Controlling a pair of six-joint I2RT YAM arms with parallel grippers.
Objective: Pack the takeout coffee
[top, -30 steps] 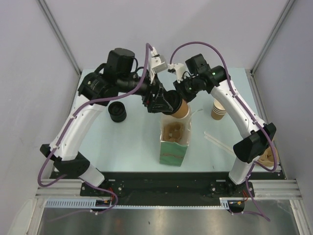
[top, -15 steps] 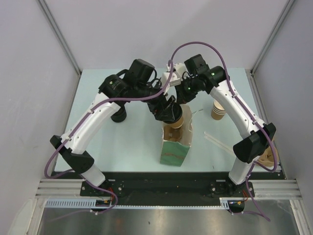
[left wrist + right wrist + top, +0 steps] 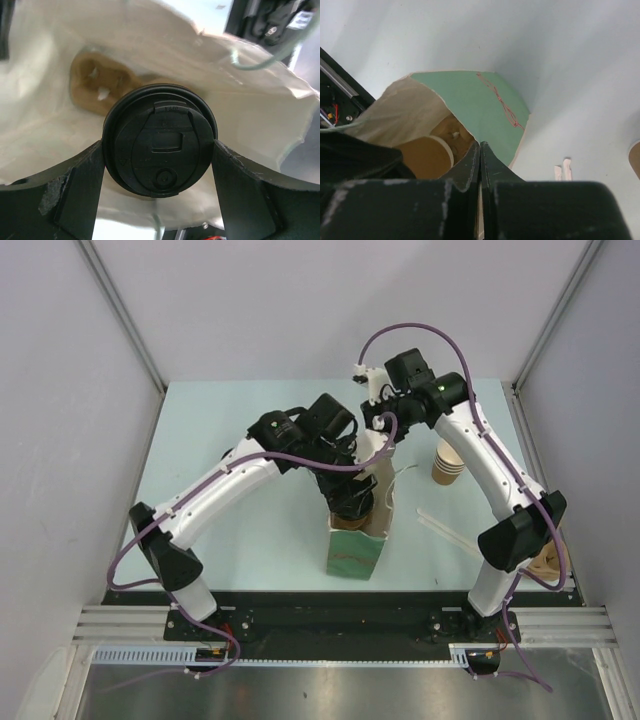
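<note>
Inside the bag (image 3: 352,552), the left gripper (image 3: 159,165) clasps the coffee (image 3: 160,135) by its lid. The right gripper (image 3: 480,148) pinches the bag's edge. The cup looks light and crushable, so the stiff rim is the best hold.

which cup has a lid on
The takeout coffee gripped in the left claw at the bag mouth: it wears a black lid. The stacked cups off to the right are lidless.

One takeout coffee (image 3: 160,152) with a black lid. One green paper bag (image 3: 352,555), white inside. One brown pulp carrier (image 3: 100,82) lying in the bag. One stack of lidless tan cups (image 3: 447,465) on the desk (image 3: 265,530). Two pale sticks (image 3: 447,530) side by side on the desk.
</note>
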